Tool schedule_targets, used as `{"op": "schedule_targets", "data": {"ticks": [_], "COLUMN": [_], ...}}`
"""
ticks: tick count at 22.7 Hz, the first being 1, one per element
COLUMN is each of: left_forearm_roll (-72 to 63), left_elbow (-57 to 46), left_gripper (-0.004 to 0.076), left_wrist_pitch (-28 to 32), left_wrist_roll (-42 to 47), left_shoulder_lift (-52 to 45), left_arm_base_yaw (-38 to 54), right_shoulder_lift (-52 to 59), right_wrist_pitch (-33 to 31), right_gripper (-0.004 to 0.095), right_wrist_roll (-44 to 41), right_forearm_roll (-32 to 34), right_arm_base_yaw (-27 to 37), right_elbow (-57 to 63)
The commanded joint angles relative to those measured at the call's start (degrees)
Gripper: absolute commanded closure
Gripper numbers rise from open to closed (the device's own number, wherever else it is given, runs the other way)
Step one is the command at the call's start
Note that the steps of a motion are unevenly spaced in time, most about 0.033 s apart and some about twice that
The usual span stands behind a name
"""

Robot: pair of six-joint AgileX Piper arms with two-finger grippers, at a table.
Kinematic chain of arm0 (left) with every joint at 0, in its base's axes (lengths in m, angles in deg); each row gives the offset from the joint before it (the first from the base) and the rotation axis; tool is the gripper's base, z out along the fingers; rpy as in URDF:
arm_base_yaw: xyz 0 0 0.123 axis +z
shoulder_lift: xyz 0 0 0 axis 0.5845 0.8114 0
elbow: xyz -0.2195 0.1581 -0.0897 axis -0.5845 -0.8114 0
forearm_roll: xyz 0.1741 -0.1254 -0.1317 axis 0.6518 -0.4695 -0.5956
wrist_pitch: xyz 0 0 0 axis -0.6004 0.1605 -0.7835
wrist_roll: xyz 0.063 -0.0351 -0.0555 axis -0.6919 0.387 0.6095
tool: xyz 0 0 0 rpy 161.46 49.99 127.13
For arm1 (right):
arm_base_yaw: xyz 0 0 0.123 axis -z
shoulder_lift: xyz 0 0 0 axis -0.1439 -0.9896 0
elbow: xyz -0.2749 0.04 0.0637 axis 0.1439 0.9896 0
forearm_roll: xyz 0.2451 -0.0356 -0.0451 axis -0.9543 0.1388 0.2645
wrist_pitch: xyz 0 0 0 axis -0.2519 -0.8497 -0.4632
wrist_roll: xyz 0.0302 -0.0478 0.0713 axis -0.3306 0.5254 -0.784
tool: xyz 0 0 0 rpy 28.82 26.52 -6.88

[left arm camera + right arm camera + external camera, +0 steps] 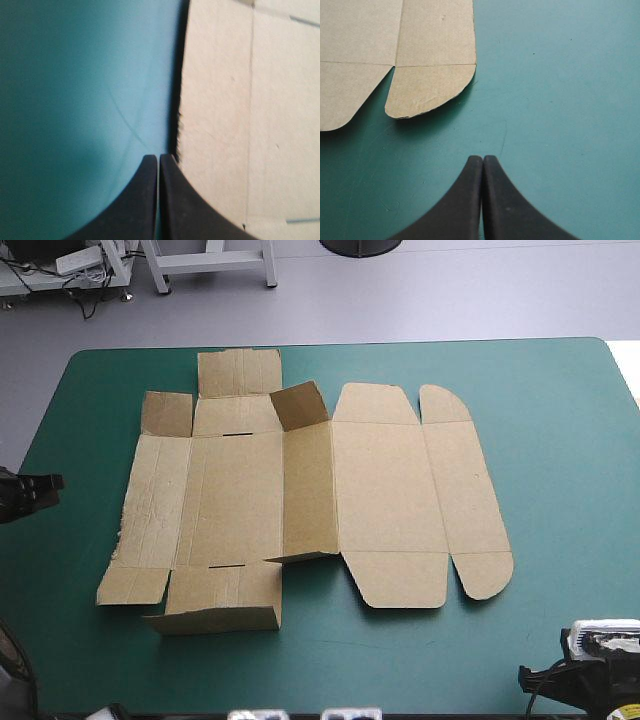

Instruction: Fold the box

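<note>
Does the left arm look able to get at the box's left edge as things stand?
Probably yes: the shut left pincer points just beside that edge of the box, with only bare teal-green cover between them.

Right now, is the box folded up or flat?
Mostly flat: the box lies spread out as one sheet, with just a few flaps tilted up.

A teal-green table cover [560,490], faintly scuffed, with rounded far corners.

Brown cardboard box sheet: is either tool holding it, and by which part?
Nothing is held: the left tool and right tool are shut and empty, beside the brown cardboard box sheet on the teal-green cover.
</note>
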Motion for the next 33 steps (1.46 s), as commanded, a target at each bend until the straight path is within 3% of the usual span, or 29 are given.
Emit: {"op": "schedule_targets", "data": {"ticks": [1, 10, 12, 14, 16, 18, 24, 33], "left_forearm_roll": [-7.7, -3.8, -3.8, -0.7, -0.1, 0.0, 0.1, -5.4], "left_elbow": [0.3, 0.1, 0.1, 0.1, 0.1, 0.1, 0.1, 0.1], "left_gripper": [0.0716, 0.0716, 0.0684, 0.0559, 0.0313, 0.0220, 0.0269, 0.0295], "left_wrist_pitch": [-9.6, -9.6, -9.6, -9.6, -9.6, -9.6, -9.6, -9.6], "left_wrist_roll": [-7.9, -9.1, -8.1, -6.3, -1.8, 1.1, 3.5, 4.5], "left_shoulder_lift": [3.0, 7.6, 9.1, 10.4, 12.1, 13.4, 14.9, 15.5], "left_arm_base_yaw": [0.4, 0.2, 0.0, -1.4, -4.3, -7.2, -13.0, -13.1], "right_shoulder_lift": [-0.8, -0.8, -0.8, -0.8, -0.8, -0.8, -0.8, -0.8], "right_wrist_pitch": [3.6, 3.6, 3.6, 3.6, 3.6, 3.6, 3.6, 3.6], "right_gripper": [0.0928, 0.0928, 0.0927, 0.0928, 0.0928, 0.0927, 0.0928, 0.0928], "right_wrist_roll": [0.4, 0.3, 0.3, 0.3, 0.3, 0.3, 0.0, -0.2], "right_forearm_roll": [-0.4, -0.3, -0.3, -0.3, -0.3, -0.3, -0.1, -0.1], "right_arm_base_yaw": [0.1, 0.1, 0.1, 0.1, 0.1, 0.1, 0.1, 0.1], "right_elbow": [-1.3, -1.3, -1.3, -1.3, -1.3, -1.3, -1.3, -1.3]}}
